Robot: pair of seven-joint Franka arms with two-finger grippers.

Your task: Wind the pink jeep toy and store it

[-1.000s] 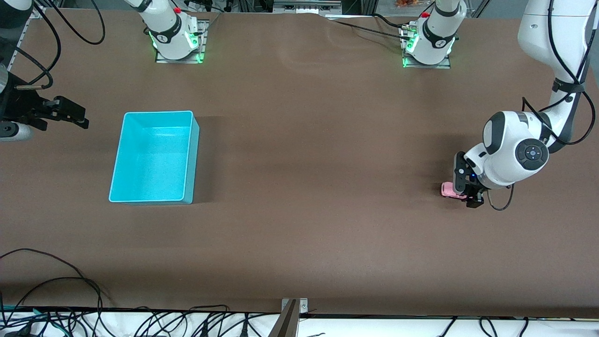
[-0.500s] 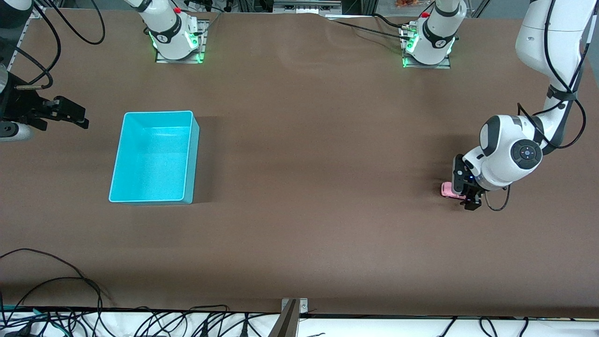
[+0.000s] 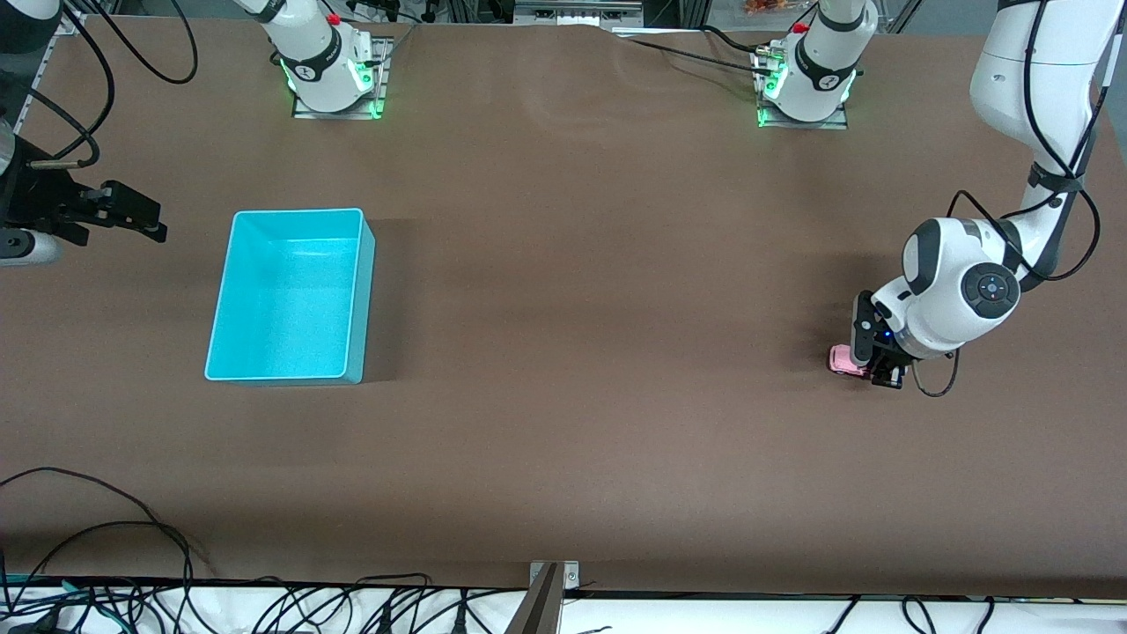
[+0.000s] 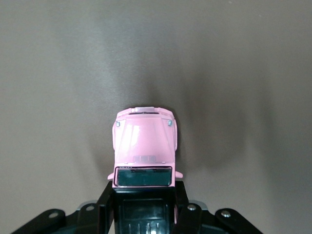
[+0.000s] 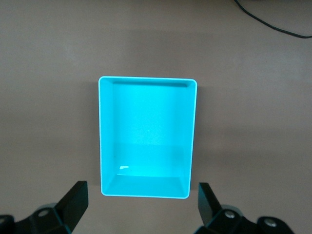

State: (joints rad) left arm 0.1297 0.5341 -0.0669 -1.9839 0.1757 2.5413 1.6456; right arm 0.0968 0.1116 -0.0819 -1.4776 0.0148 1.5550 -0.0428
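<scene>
Down at the left arm's end of the tabletop (image 3: 563, 352), the left pincer (image 3: 880, 370) is low on the surface and clamped on the pink jeep toy (image 3: 842, 359). In the front view most of the toy is hidden under the wrist; only a pale pink sliver pokes out toward the middle of the tabletop. The left wrist view fills that in: the pink hood and windscreen show clearly, while the black roof end of the pink jeep toy (image 4: 144, 151) is cut off at the picture's edge, squeezed between the black fingers (image 4: 106, 207). Its wheels can't be made out from here, and the toy appears to sit on the tabletop.

At the right arm's end, the turquoise bin (image 3: 224, 291) sits upright, and its floor shows bare turquoise with nothing in it. The right pincer (image 3: 141, 220) waits up in the air beside the bin, jaws spread wide. In the right wrist view the turquoise bin (image 5: 105, 136) shows whole between the two fingertips (image 5: 74, 197).
</scene>
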